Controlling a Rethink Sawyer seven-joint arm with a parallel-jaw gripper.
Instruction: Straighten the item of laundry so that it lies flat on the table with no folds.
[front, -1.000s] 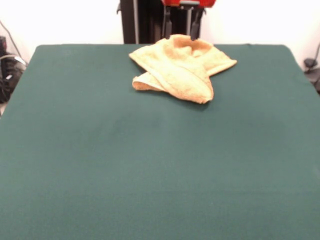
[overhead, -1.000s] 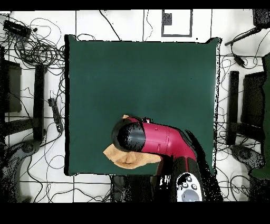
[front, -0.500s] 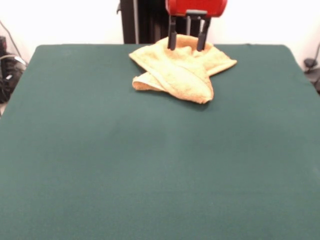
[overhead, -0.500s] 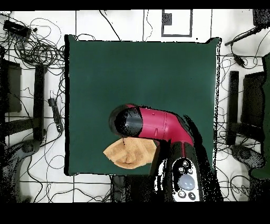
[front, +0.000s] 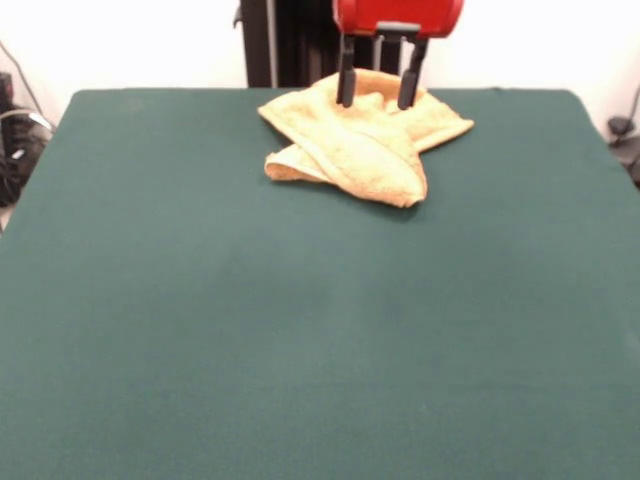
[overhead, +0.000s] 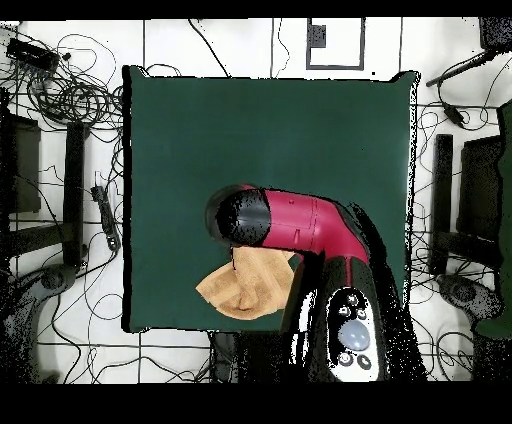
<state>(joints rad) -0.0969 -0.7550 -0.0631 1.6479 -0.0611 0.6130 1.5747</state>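
The item of laundry (front: 362, 135) is a yellow-orange towel lying crumpled and folded over itself at the far middle of the dark green table (front: 300, 320). My gripper (front: 379, 102) hangs high above the towel's near end, open, its two dark fingers (front: 346, 85) spread apart with nothing between them. The tips do not touch the cloth. In the overhead view the towel (overhead: 245, 290) lies at the table's (overhead: 270, 140) lower edge, and the red arm (overhead: 290, 225) covers its upper part and hides the gripper.
Cables and stands (overhead: 70, 150) lie on the floor around the table. The black pedestal (front: 285, 40) rises just behind the towel.
The gripper has come into view and a little toward the table's middle over the towel. The towel has not changed shape.
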